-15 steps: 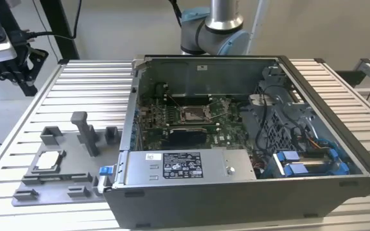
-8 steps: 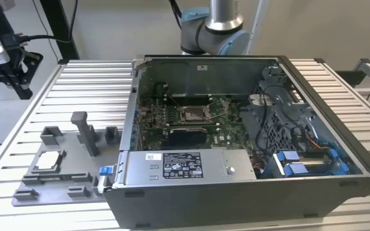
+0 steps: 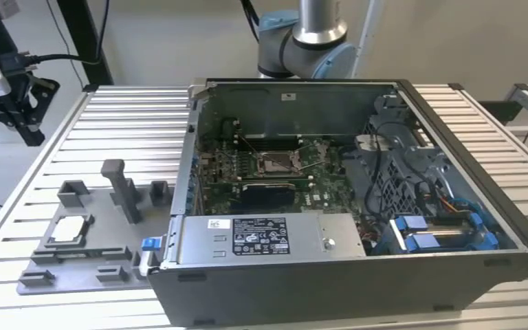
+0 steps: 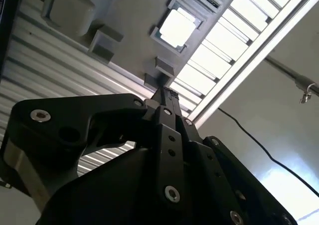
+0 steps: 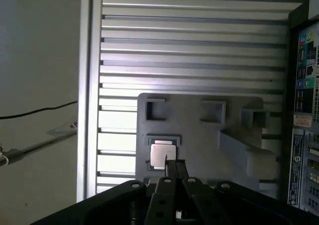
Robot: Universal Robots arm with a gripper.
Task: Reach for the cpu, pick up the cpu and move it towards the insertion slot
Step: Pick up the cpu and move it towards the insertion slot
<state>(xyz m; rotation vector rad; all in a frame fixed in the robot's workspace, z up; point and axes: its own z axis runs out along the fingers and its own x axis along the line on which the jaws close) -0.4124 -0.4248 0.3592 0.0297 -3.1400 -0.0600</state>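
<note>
Currently: cpu point(image 3: 69, 230) seated in grey tray point(image 3: 104, 240), lower left of the exterior view. Gripper point(image 5: 174, 165) hovers above, jaws seemingly together, empty. Pickup and transfer to insertion slot point(image 3: 276, 163) outstanding.

**Silver arm, black gripper**

At the top centre of the exterior view, the arm point(image 3: 322, 20) is a silver tube above a grey joint with a pale blue cap. In both wrist views the gripper point(image 4: 162, 93) point(image 5: 174, 166) is matte black, with linked plates studded with silver screws.
</note>
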